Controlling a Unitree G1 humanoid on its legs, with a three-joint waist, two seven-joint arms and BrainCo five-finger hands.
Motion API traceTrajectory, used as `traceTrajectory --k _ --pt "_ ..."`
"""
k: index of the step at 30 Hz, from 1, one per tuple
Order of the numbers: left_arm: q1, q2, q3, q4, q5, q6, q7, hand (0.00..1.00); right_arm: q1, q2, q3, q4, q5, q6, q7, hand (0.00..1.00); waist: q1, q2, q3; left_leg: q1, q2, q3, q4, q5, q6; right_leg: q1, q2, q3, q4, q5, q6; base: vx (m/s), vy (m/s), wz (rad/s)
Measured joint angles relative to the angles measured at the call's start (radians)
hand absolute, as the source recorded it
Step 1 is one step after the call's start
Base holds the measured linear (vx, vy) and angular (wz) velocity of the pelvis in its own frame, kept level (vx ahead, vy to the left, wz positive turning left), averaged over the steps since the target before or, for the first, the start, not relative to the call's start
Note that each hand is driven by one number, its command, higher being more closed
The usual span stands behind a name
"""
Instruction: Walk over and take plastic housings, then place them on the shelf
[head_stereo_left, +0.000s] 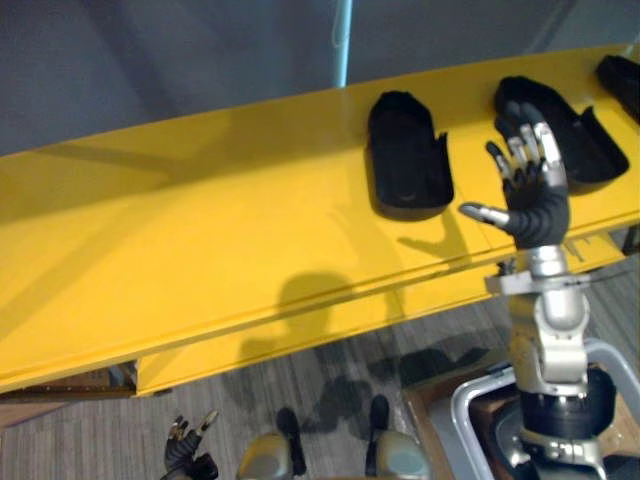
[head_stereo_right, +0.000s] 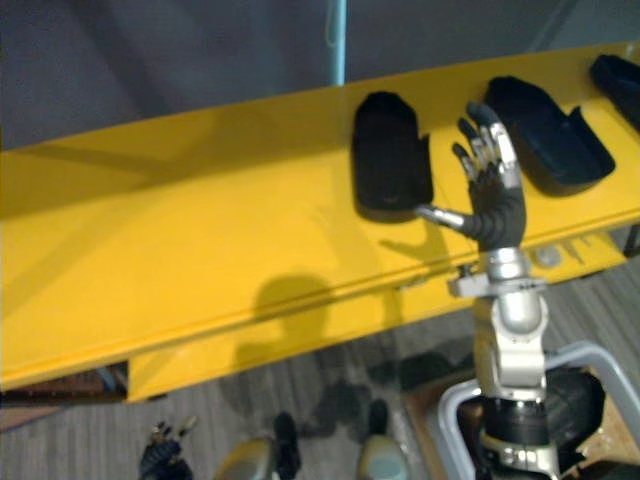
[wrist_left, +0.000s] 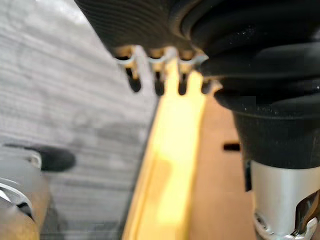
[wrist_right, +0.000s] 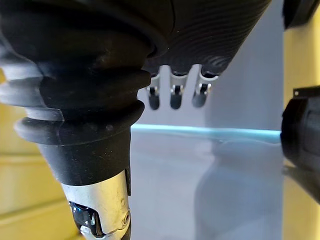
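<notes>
Three black plastic housings lie on the yellow shelf (head_stereo_left: 200, 230): one in the middle (head_stereo_left: 405, 155), a second (head_stereo_right: 550, 130) to its right, and a third (head_stereo_left: 622, 80) at the right edge. My right hand (head_stereo_left: 535, 205) is raised over the shelf's front part between the first two housings. It is open, with straight fingers and the thumb out to the left, and holds nothing. In the right wrist view a black housing (wrist_right: 302, 142) shows beside its fingers (wrist_right: 172, 97). My left hand (head_stereo_left: 188, 450) hangs low over the floor, open and holding nothing.
A grey-rimmed bin (head_stereo_left: 470, 410) stands on the floor at the lower right, below the shelf's front edge. Behind the shelf is a grey wall with a light blue vertical strip (head_stereo_left: 343, 40). The shelf's left half is bare yellow surface.
</notes>
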Motion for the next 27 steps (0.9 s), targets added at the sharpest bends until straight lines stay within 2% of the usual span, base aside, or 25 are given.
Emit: traceTrajectory --k 3,5,8,13,17,21,27 --pt "0.0 -0.001 -0.002 0.002 0.0 0.001 0.001 0.0 -0.001 0.001 0.054 0.001 0.013 0.033 0.028 0.0 0.006 0.0 0.0 0.004 0.001 -0.001 0.002 0.0 0.0 0.008 0.001 -0.001 -0.006 0.004 -0.001 -0.04 -0.007 0.0" --pt "0.0 0.0 -0.01 0.004 0.0 0.001 0.002 0.0 -0.017 0.01 0.141 0.017 0.012 0.064 0.026 0.0 0.01 0.0 0.0 0.011 0.001 -0.001 0.001 0.0 0.0 0.016 0.001 -0.002 -0.008 0.004 -0.001 -0.04 -0.002 0.0" --pt "0.0 -0.003 -0.021 0.012 0.0 0.002 0.002 0.0 -0.088 0.066 0.266 0.123 -0.001 0.091 -0.014 0.0 0.016 0.0 -0.002 0.014 -0.001 -0.004 0.002 0.0 0.0 0.022 -0.001 -0.006 -0.01 0.004 0.0 -0.04 0.001 0.02" --pt "0.0 -0.004 -0.041 0.04 0.001 0.011 0.004 0.0 -0.172 0.118 0.338 0.263 -0.012 0.098 -0.085 0.0 0.039 0.004 -0.003 0.009 -0.006 -0.026 0.003 0.003 0.003 0.028 -0.005 -0.029 -0.012 0.004 0.0 -0.02 0.0 0.13" --pt "0.0 -0.022 -0.066 0.041 0.008 0.017 0.0 0.0 -0.256 0.156 0.352 0.382 -0.024 0.109 -0.175 0.0 0.054 0.013 -0.002 -0.005 -0.012 -0.039 0.004 0.007 0.008 0.027 -0.007 -0.039 -0.012 0.004 0.0 -0.01 0.001 0.11" --pt "-0.001 -0.049 -0.105 0.041 0.008 0.016 0.0 0.0 -0.301 0.189 0.351 0.508 -0.06 0.124 -0.326 0.0 0.063 0.056 0.0 -0.009 -0.019 -0.054 0.002 0.013 0.013 0.027 -0.012 -0.057 -0.009 0.004 0.0 -0.04 0.004 0.12" --pt "-0.001 -0.052 -0.135 0.042 0.003 0.014 0.0 0.0 -0.361 0.208 0.333 0.619 -0.08 0.114 -0.429 0.0 0.066 0.084 0.015 -0.017 -0.018 -0.059 -0.015 0.036 0.011 0.013 -0.015 -0.064 0.0 0.003 -0.001 -0.06 -0.005 0.03"
